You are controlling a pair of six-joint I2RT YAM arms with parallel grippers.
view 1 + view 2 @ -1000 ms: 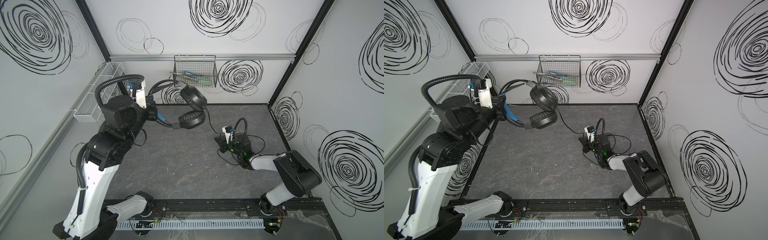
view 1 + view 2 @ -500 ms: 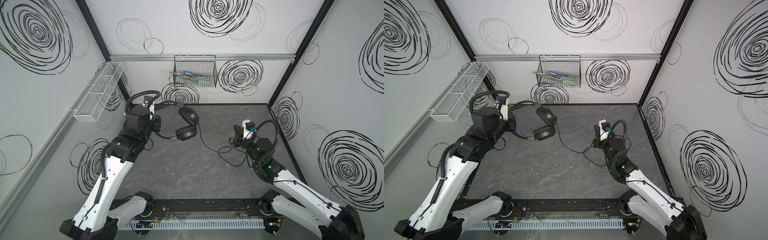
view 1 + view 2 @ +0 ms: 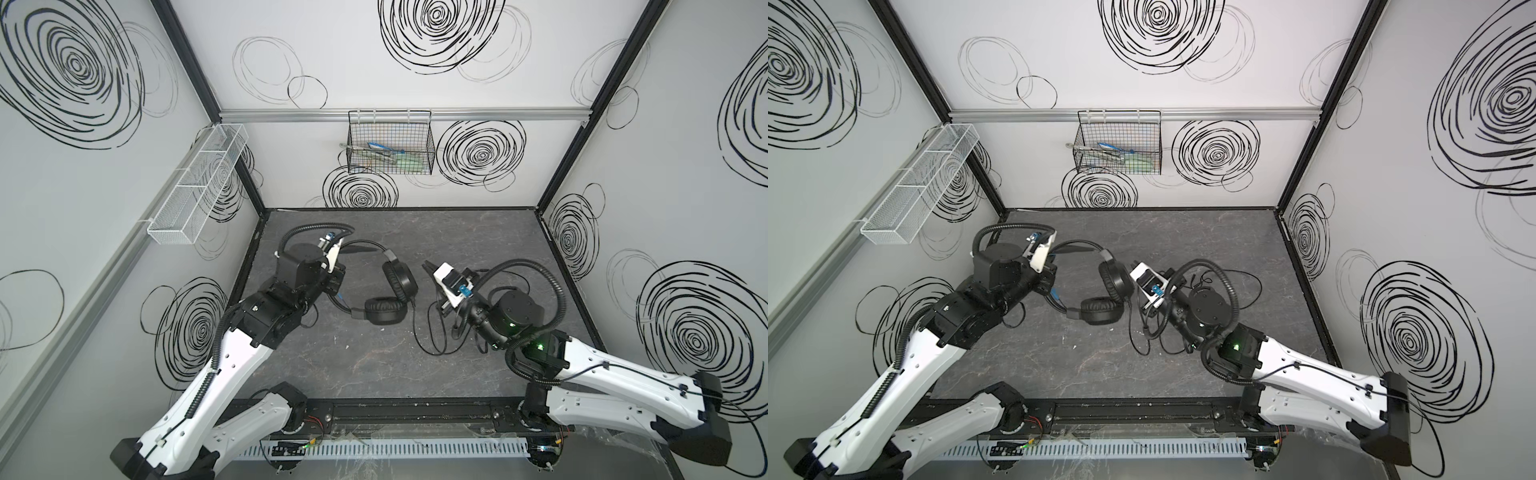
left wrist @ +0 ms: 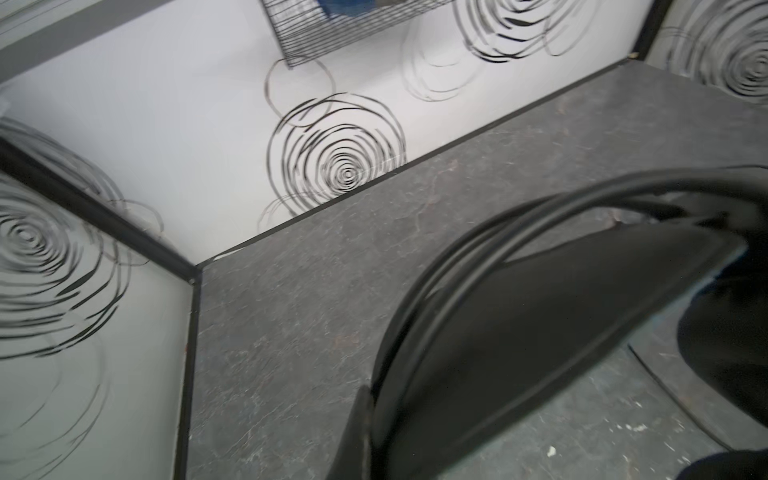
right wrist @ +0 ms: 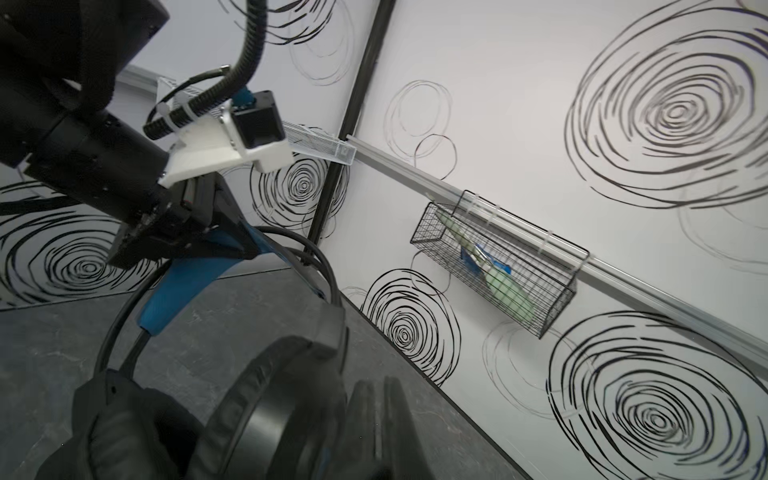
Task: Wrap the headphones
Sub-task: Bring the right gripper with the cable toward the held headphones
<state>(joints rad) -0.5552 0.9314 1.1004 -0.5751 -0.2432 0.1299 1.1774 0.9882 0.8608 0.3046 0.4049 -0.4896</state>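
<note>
The black headphones hang left of the table's middle. One earcup stands on edge and the other lies lower, toward the front. My left gripper is shut on the headband at its blue strap. The thin cable drops from the earcups and loops on the table toward the right arm. My right gripper is shut just right of the upright earcup. Nothing shows between its tips.
A black wire basket holding tools hangs on the back wall. A white mesh shelf runs along the left wall. White walls with black frame posts close in the grey table on three sides.
The left gripper has carried the headphones lower and toward the table's middle. The right gripper has risen off the table and swung left, up to the earcups.
</note>
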